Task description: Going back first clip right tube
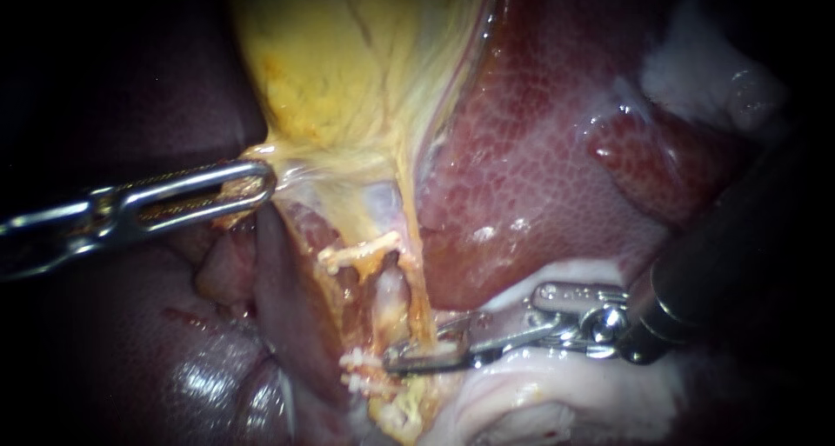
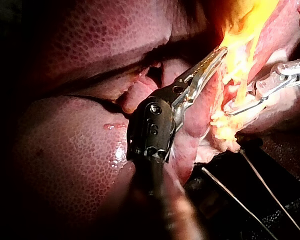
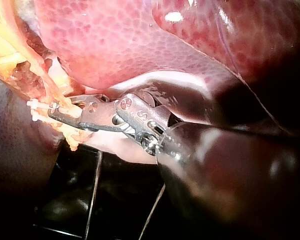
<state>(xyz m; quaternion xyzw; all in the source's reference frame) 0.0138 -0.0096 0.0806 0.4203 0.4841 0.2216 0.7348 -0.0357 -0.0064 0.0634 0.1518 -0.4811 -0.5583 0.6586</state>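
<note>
The yellow gallbladder (image 1: pixel 348 72) hangs from above, and my left instrument (image 1: pixel 257 183) has its jaws shut on the gallbladder's lower edge. In the left wrist view the left instrument (image 2: pixel 217 54) grips the same yellow tissue (image 2: pixel 242 35). Below it a pale tube (image 1: pixel 391 291) runs down between a white clip (image 1: pixel 361 253) and a lower white clip (image 1: pixel 358 361). My right instrument (image 1: pixel 409 356) lies level beside the lower clip, jaws slightly open around the yellowish strand (image 1: pixel 424 311). The right wrist view shows my right instrument (image 3: pixel 60 114) at the white clip (image 3: pixel 36 109).
Dark red liver (image 1: pixel 539 176) fills the right and upper right, with more liver (image 1: pixel 130 359) at lower left. Pale white tissue (image 1: pixel 539 402) lies under the right instrument's shaft. Thin wires (image 2: pixel 270 195) cross the dark base below the tissue.
</note>
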